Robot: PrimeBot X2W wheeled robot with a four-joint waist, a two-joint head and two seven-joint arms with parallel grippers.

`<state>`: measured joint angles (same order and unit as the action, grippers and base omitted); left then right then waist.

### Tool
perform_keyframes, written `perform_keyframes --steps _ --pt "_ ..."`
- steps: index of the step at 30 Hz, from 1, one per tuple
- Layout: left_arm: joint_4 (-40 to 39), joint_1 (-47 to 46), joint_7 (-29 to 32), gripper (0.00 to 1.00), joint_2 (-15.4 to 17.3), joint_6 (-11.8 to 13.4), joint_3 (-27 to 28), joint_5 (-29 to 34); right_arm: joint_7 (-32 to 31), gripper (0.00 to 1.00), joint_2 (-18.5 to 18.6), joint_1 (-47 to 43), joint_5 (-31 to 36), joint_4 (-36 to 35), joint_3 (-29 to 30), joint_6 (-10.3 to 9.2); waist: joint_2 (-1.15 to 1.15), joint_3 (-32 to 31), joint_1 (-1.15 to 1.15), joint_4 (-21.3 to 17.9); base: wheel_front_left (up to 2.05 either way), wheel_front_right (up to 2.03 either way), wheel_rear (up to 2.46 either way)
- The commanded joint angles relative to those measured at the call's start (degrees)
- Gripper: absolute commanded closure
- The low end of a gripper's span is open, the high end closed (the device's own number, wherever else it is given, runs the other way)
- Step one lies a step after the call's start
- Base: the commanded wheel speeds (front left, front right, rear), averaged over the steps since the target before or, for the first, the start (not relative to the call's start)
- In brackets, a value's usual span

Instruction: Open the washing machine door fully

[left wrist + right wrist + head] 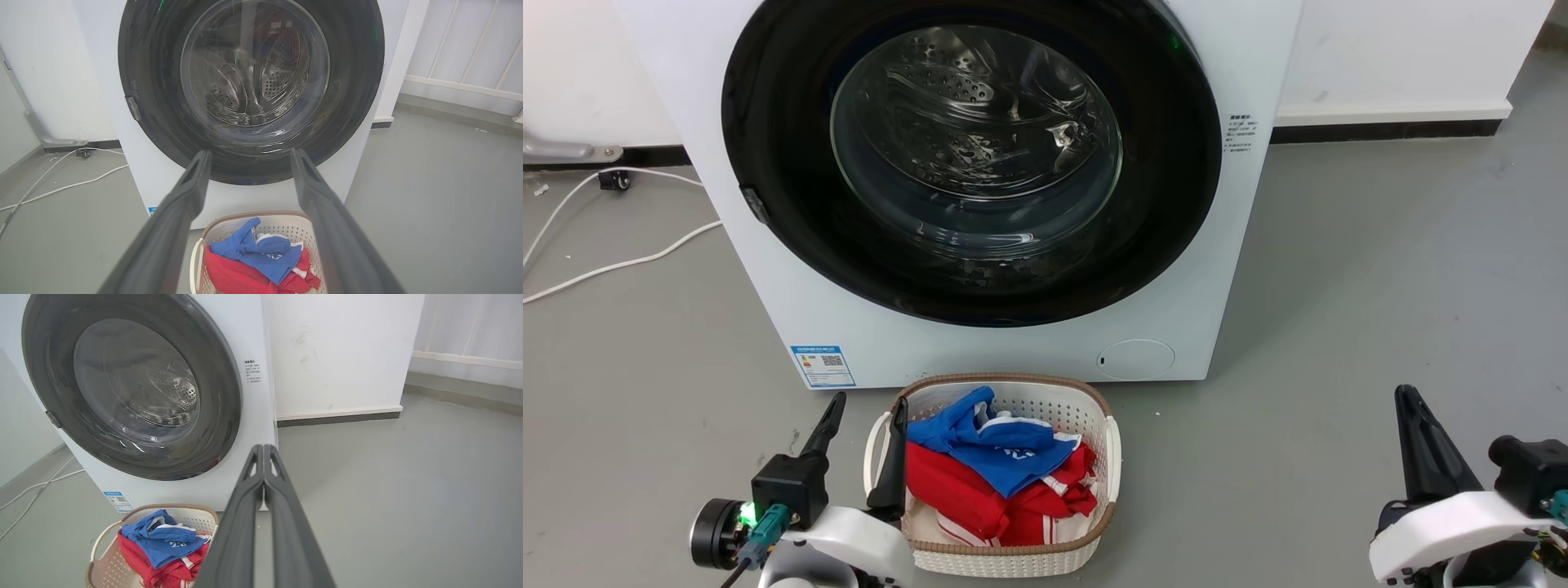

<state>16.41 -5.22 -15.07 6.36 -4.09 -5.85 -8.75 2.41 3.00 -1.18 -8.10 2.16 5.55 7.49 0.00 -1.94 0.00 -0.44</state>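
The white washing machine (pixel 980 351) stands straight ahead, and its round glossy black door (pixel 768 131) lies flush against the front, shut. Through the clear glass bowl the steel drum shows. A small dark latch tab (pixel 755 204) sits on the door's left edge. My left gripper (pixel 866 404) is open at the lower left, held well up in the air, well short of the door (pixel 163 122). My right gripper (pixel 1409 400) is shut with nothing in it at the lower right, far from the door (pixel 53 375), its fingers (pixel 261 465) pressed together.
A white woven laundry basket (pixel 1094 539) with red and blue clothes sits on the grey floor right before the machine. White cables (pixel 613 265) trail over the floor at the left. A white wall with a dark skirting (pixel 1380 131) runs behind at the right.
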Motion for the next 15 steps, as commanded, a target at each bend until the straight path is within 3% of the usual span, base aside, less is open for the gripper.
perform_keyframes --steps 1,6,8,15 --pt "-0.08 -0.49 -0.16 0.0 -0.19 -0.32 0.11 0.05 -0.07 1.0 -0.16 0.38 -0.95 0.31 0.14 0.0 0.0 -0.02 0.0 0.03 0.0 0.0 0.0" --pt "-0.24 -0.23 -0.16 0.0 -0.55 -0.46 0.04 0.24 -1.41 1.0 -0.12 0.96 -6.38 1.55 1.37 0.0 0.0 -0.11 0.0 0.28 0.0 0.0 0.0" --pt "0.13 -0.22 -0.16 0.0 -0.57 -0.57 0.02 0.1 -1.45 1.0 -0.13 1.48 -12.56 2.91 2.49 0.0 0.0 -0.07 0.0 0.34 0.0 0.0 0.0" --pt "-0.03 -0.9 -0.16 0.0 -0.78 -0.8 -0.23 0.43 -3.69 1.0 -0.12 5.19 -50.21 11.18 4.1 0.0 0.0 0.23 0.0 0.74 0.0 0.0 0.0"
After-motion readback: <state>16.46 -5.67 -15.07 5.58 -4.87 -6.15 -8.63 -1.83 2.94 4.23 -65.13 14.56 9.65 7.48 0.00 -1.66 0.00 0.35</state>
